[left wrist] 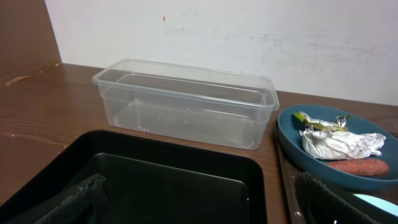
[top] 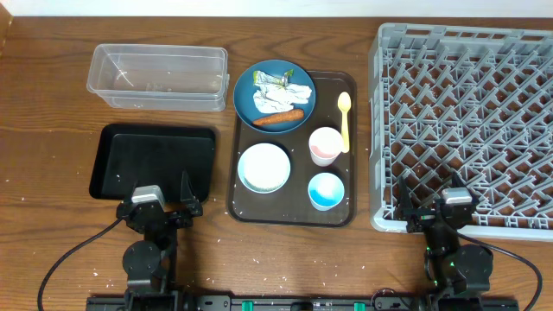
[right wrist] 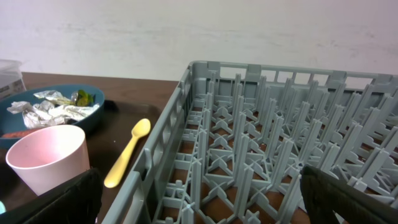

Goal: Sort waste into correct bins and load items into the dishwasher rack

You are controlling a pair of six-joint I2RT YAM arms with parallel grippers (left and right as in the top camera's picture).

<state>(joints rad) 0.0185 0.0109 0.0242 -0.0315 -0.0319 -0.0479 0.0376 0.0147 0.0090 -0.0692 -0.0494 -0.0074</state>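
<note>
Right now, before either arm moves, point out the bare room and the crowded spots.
Free: bare table left of the clear tub and black tray, both empty; the dishwasher rack, unloaded. Narrow wood gap between serving tray and rack. Crowded: the serving tray, packed with plate, bowl, pink cup, blue cup, spoon.

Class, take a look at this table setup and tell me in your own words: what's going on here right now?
Nothing is being handled yet. The left end effector and right end effector sit open near the table's front edge, holding nothing. The tissue, wrapper and carrot stick lie on the blue plate, which shares the brown serving tray with the white bowl, pink cup, light blue cup and yellow spoon. The clear tub, black tray and dishwasher rack are empty.
</note>
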